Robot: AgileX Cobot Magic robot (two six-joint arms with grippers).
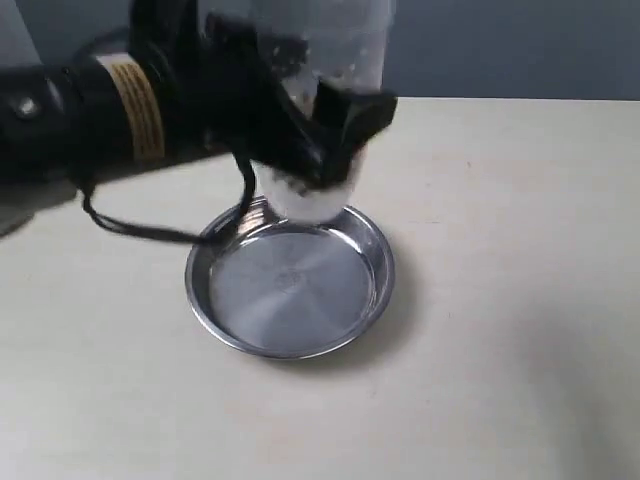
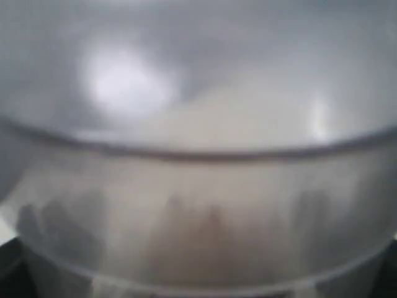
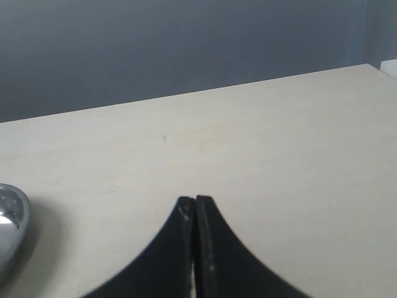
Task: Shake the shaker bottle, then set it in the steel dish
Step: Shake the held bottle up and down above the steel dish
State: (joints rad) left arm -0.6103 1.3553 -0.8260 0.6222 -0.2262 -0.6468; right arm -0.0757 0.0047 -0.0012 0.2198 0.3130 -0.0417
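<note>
We see a pale bench (image 1: 500, 300) carrying one thing: a round, shiny steel dish (image 1: 300, 300), well in from its far edge.

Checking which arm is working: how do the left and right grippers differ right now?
The left gripper is closed on the shaker bottle, jaws spread wide; the right gripper is shut and empty. The left is high above the steel dish; the right is over the table beside it. Both are black.
</note>
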